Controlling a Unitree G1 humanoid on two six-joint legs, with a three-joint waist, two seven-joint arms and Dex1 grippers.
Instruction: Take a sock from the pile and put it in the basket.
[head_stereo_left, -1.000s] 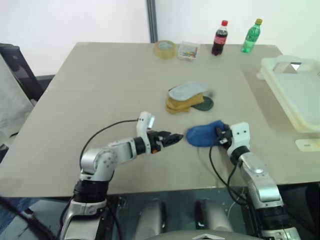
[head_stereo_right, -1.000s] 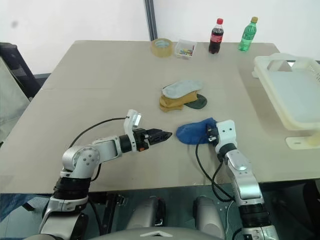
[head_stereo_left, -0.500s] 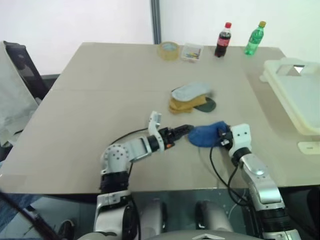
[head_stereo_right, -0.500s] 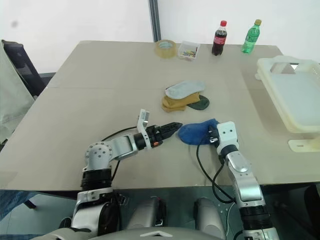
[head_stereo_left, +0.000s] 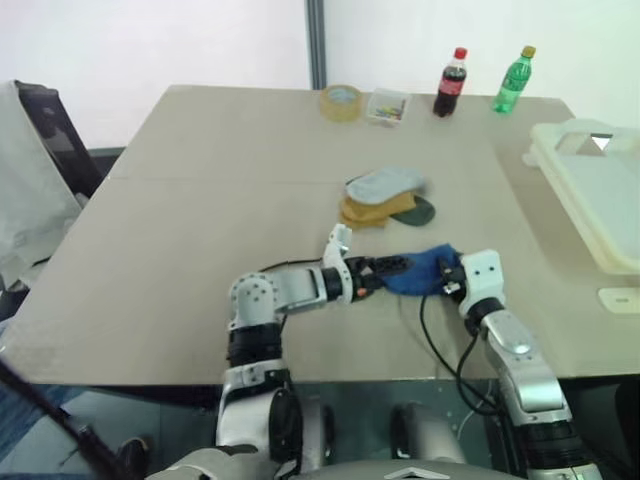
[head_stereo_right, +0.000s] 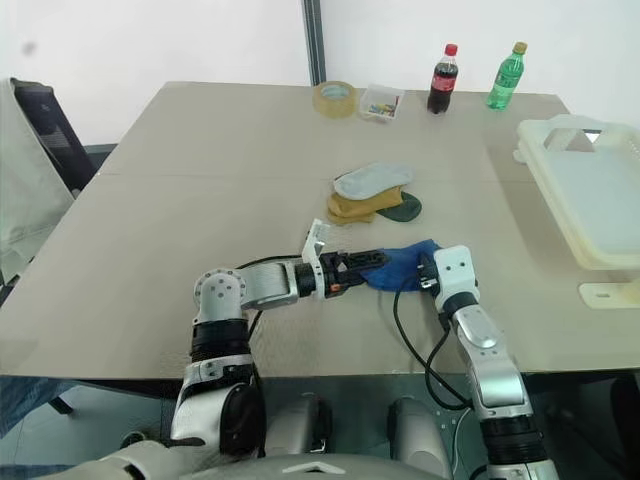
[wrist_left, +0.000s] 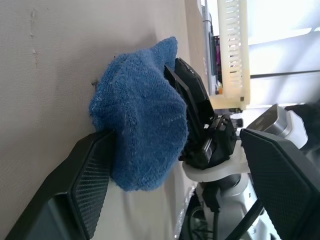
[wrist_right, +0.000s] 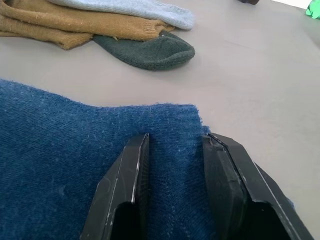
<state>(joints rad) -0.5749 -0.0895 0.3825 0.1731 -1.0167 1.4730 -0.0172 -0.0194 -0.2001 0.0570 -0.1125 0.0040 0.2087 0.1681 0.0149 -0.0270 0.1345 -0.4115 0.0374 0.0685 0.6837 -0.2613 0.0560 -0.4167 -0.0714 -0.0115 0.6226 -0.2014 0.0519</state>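
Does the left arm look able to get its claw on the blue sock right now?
Probably yes. The left claw is open, with its fingers either side of the blue sock. The right claw already grips the sock's other end, leaving this end free.

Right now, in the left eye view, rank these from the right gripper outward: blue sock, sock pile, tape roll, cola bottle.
1. Blue sock, in the right gripper.
2. Sock pile, just beyond.
3. Tape roll and cola bottle, far edge; too close to call.
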